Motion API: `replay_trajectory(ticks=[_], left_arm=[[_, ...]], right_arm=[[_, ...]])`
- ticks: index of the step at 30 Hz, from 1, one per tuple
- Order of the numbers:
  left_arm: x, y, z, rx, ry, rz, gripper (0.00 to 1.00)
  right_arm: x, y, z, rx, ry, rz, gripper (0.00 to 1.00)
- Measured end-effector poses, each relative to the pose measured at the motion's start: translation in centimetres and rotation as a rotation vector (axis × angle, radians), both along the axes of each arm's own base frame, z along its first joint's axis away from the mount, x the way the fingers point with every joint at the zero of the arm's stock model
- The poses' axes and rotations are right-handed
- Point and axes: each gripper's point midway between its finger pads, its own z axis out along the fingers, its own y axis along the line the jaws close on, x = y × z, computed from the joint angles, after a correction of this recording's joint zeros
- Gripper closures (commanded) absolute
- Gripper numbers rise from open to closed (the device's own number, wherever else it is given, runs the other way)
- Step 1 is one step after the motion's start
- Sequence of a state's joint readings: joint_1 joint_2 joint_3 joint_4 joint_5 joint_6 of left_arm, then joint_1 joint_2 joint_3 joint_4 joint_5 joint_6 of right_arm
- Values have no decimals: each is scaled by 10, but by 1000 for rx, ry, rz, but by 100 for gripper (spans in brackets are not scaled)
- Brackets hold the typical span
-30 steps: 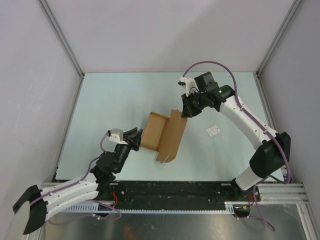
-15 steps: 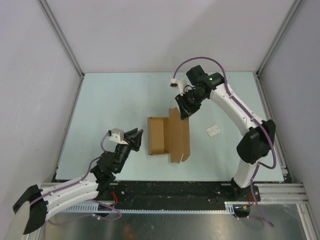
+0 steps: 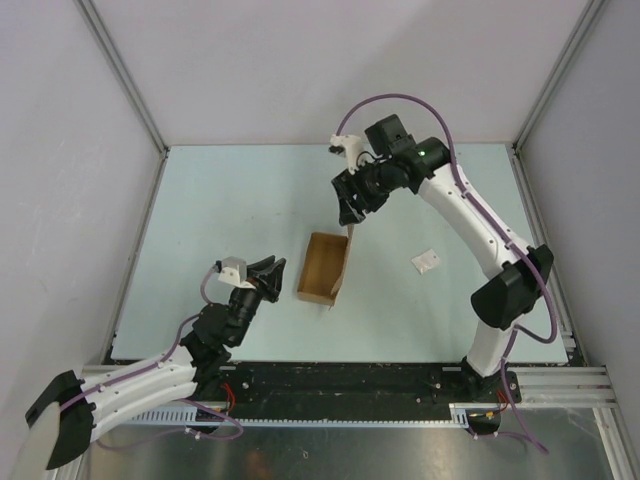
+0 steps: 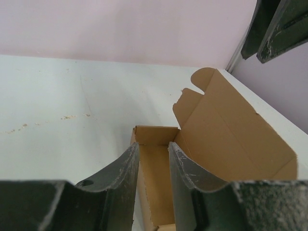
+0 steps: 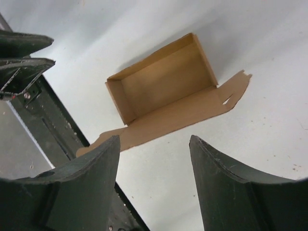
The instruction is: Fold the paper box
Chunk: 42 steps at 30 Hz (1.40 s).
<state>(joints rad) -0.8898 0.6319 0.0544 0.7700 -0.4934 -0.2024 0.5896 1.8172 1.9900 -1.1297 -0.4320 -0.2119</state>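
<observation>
The paper box is seen open on the table, just beside the left gripper, whose jaws are kept partly apart with nothing between them. The right gripper has been opened wide and drawn away from the lid flap, which now stands more upright than before.

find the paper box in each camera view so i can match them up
Top external: paper box at picture centre, slightly low, open side up.
Left wrist: low centre to right, lid rising on the right.
Right wrist: upper centre, seen from above, open.
Shared landmark: its long lid flap with the tuck tab, along one long side.
</observation>
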Motion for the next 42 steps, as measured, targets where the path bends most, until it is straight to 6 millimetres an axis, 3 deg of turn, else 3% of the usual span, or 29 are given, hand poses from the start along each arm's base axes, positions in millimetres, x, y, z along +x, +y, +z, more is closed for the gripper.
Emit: replay_trajectory(ticks=[3, 8, 14, 30, 39, 42], left_arm=[[0, 0, -1, 4, 3, 0, 63], [1, 0, -3, 10, 8, 2, 63], [1, -1, -5, 16, 13, 2, 62], [1, 0, -5, 15, 13, 3, 62], [1, 2, -2, 4, 5, 10, 61], [1, 2, -2, 5, 5, 10, 61]], right_arm=[[9, -8, 6, 23, -29, -77, 32], [21, -39, 15, 77, -103, -339, 30], [15, -64, 16, 175, -117, -637, 28], [20, -10, -35, 181, -48, -825, 30], [17, -2, -62, 110, -36, -840, 46], [15, -1, -67, 89, -35, -837, 56]])
